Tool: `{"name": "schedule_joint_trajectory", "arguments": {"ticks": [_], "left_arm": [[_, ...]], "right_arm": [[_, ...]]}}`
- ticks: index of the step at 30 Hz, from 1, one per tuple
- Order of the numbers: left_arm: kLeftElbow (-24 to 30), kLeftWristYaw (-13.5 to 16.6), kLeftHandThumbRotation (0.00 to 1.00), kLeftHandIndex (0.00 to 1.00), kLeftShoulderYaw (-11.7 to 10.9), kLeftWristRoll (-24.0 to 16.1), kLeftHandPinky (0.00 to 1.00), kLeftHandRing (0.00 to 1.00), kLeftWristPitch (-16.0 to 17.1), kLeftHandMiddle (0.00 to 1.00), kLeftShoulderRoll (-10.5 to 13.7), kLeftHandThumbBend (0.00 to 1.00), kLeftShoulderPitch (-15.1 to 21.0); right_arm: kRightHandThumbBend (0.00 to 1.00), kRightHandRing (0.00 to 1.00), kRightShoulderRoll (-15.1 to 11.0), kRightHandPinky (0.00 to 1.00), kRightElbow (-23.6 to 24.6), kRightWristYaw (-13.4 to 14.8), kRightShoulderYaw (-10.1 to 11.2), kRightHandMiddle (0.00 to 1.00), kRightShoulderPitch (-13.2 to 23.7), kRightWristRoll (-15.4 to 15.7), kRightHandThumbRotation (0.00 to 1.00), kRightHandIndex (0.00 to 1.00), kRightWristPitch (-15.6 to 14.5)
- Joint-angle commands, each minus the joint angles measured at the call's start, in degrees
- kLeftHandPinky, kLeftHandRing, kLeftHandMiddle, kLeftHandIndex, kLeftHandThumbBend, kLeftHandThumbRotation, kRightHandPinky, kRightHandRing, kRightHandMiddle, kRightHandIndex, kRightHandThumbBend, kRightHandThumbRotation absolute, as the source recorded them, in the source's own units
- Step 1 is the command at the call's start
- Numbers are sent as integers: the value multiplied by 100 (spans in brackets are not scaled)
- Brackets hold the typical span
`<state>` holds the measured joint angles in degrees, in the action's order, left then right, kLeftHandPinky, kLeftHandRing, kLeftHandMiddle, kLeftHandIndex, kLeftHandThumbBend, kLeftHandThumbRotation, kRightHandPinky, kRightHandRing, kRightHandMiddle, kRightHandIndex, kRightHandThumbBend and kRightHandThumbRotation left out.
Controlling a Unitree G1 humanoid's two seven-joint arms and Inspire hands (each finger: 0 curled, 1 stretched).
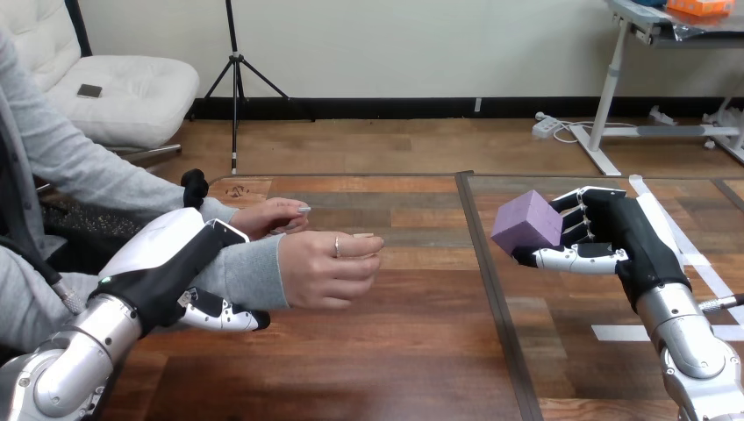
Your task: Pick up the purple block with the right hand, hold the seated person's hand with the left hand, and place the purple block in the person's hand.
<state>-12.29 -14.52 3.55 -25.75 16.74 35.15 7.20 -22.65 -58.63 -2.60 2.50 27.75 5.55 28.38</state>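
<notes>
- Two robot hands are over the wooden desk (395, 351), one at each side of the frame.
- At middle right, the right hand (618, 237) pinches the purple block (526, 222), with its fingers (570, 210) behind the block and its thumb (570, 258) along the underside.
- The purple block hangs clear above the desk, tilted with one corner up. It is just right of the dark seam (491, 289) that runs down the desk top.
- At lower left, the left hand (167, 259) is wrapped round the person's grey-sleeved wrist (241, 272), with its thumb under the sleeve and its fingers over the top.
- The person's hand (329, 267) on that wrist sits left of centre, fingers loosely curled and pointing toward the block.
- The person's other hand (272, 215) shows just above and to the left, close behind the first.
- The block and the person's hand are well apart, with the seam between them.
- White tape strips (614, 331) lie on the desk at lower right.
</notes>
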Motion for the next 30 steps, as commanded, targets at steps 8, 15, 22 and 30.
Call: {"name": "schedule_joint_trajectory", "arguments": {"ticks": [8, 15, 22, 30], "left_arm": [[72, -32, 0, 34, 48, 93, 17, 23, 54, 31, 21, 64, 178], [92, -25, 0, 35, 31, 105, 17, 23, 36, 31, 17, 63, 174], [56, 46, 0, 35, 21, 95, 18, 24, 113, 32, 13, 63, 189], [54, 77, 0, 35, 18, 99, 17, 23, 171, 31, 7, 63, 222]], "right_arm": [[87, 38, 15, 35, 248, 133, 50, 42, 270, 21, 0, 43, 67], [88, 38, 81, 35, 303, 215, 72, 43, 243, -12, 0, 43, 31], [87, 38, 188, 36, 380, 277, 95, 43, 189, -84, 0, 43, 34], [87, 39, 347, 37, 432, 183, 130, 43, 117, -238, 0, 43, 135]]}}
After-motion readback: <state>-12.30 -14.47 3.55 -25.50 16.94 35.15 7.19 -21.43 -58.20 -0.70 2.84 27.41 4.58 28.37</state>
